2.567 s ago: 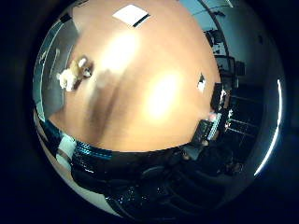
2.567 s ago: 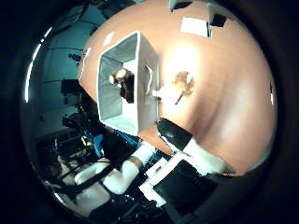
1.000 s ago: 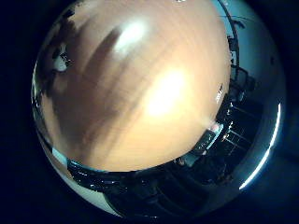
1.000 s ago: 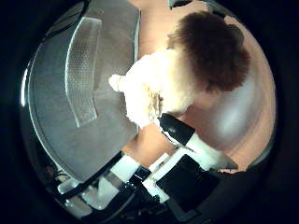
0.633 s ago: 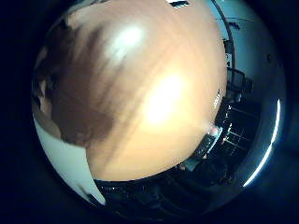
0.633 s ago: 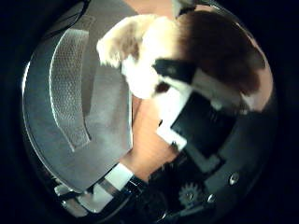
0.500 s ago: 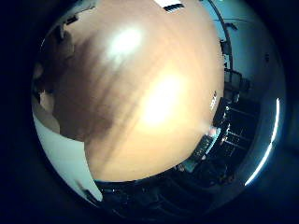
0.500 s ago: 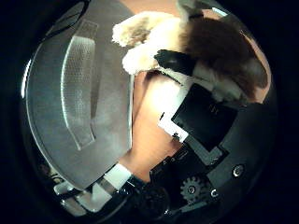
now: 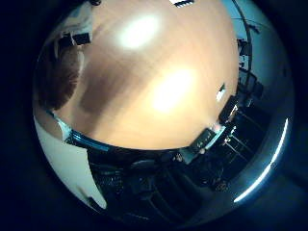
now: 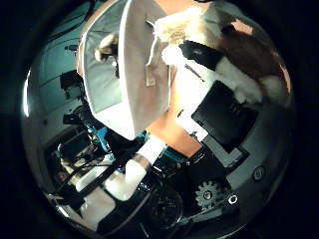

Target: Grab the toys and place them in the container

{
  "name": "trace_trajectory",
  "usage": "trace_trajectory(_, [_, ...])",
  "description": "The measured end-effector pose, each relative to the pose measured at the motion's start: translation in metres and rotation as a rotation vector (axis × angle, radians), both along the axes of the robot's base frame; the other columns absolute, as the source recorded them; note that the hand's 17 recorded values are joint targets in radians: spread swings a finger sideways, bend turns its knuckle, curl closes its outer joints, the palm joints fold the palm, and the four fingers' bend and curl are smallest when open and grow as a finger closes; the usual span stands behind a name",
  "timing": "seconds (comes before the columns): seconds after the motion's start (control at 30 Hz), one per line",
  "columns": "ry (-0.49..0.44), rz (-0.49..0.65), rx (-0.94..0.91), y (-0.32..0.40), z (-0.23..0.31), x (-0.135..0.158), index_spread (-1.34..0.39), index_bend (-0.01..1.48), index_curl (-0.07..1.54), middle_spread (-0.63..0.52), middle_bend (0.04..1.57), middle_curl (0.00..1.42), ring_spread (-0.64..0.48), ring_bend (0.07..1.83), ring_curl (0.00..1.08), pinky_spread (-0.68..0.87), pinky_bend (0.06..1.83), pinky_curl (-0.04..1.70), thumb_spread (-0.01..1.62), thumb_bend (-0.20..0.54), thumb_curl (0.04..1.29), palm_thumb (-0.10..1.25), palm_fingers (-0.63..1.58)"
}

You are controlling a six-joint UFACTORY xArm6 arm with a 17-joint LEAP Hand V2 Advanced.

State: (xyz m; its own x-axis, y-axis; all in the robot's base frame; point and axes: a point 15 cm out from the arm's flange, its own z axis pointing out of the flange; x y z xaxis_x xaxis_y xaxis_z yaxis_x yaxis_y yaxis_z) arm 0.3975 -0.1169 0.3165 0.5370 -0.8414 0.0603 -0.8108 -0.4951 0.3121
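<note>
In the right thumb side palm view, my hand (image 10: 227,100) has its black and white fingers (image 10: 211,56) curled round a white and brown plush toy (image 10: 191,28), held close to the palm. The white container (image 10: 128,75) stands right beside the toy on the wooden table, seen from its outer wall. Another small toy (image 10: 104,45) shows just over its rim. In the right little finger side palm view, a brown part of the plush (image 9: 65,75) shows next to a white finger (image 9: 60,162).
The wooden table (image 9: 164,87) spreads below the palm, and its edge runs near the container. Small dark items (image 9: 75,38) lie at the table's far side. Chairs and office furniture (image 9: 207,144) stand beyond the table's edge.
My fingers have curled round the plush toy beside the container. The hand has risen with it, and the table and container now look farther from the palm.
</note>
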Motion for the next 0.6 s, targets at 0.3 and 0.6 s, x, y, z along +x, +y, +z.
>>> trace_trajectory(0.3, [-0.115,0.042,-0.038,0.021,0.091,-0.007,-0.38,0.84,0.91,-0.22,1.14,0.85,-0.24,1.32,0.67,-0.27,1.17,0.78,1.07,-0.016,0.47,0.99,1.06])
trace_trajectory(0.6, [-0.228,0.136,-0.012,0.093,0.168,-0.006,-0.38,0.83,0.93,-0.23,1.13,0.87,-0.24,1.31,0.68,-0.28,1.14,0.84,1.07,-0.018,0.48,0.99,1.07])
